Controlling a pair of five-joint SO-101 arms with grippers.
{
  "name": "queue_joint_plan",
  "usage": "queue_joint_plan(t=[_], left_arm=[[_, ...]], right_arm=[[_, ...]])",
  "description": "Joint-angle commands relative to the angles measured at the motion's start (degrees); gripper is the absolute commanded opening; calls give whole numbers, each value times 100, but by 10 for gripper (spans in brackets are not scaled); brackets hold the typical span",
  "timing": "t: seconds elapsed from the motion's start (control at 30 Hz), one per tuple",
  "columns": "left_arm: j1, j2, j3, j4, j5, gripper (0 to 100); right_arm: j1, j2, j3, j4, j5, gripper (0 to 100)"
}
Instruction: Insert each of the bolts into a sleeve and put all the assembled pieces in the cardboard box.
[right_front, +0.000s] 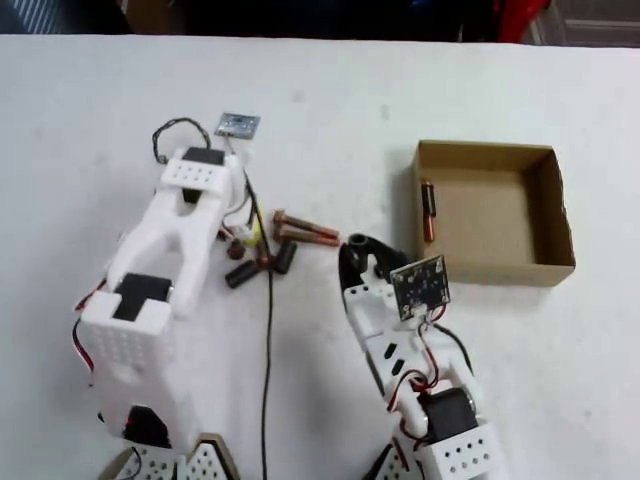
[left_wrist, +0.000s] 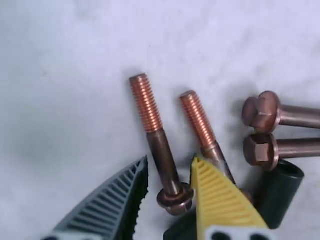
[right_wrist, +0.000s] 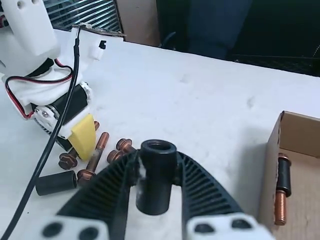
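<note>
On the table (right_front: 100, 100) our left tool (left_wrist: 169, 164) gapes astride a copper bolt (left_wrist: 155, 135), while our right tool (right_wrist: 156, 160) clamps a black sleeve (right_wrist: 156, 177), bore exposed, presumably to receive it.

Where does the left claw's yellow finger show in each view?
High view: yellow finger at the left arm's tip, beside the two side-by-side bolts.
Left wrist view: next to a bolt.
Right wrist view: under the left arm, over loose bolts.
Shared landmark: those two side-by-side bolts.
</note>
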Motion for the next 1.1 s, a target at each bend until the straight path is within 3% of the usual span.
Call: queue_joint_plan(t=[0.0,0.13,0.3,0.87,1.07], left_arm=[[-22,-48,53,-193,62,168],[-13,-40,193,-158,44,147],[-22,-40,237,-185,26,21],[-251,-101,-624,-193,-9,30],[-602,-101,-905,-53,-1609,30]], right_arm=[[66,-84,53,4,105,17],[66,-84,53,4,105,17],[66,-84,53,4,105,17],[66,-84,53,119,105,17],[66,-84,53,119,105,17]])
